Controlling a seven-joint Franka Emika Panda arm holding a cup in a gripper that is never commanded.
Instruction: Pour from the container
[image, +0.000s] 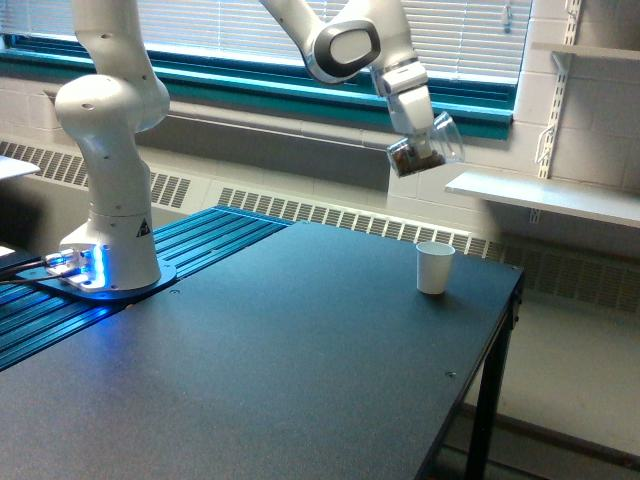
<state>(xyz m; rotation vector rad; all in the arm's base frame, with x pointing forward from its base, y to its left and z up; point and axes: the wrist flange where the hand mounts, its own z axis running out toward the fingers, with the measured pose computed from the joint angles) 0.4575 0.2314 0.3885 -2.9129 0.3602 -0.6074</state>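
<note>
Above the dark table (300, 370), high over the white paper cup (434, 267): gripper (418, 145) with jaws clamped on the container (428, 150), tilted, brown granules inside. Best lowered closer, mouth centred over the cup, then tipped slowly.

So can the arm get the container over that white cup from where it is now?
Probably yes: the gripper holds the container high above the table, with nothing between it and the white cup.
</note>
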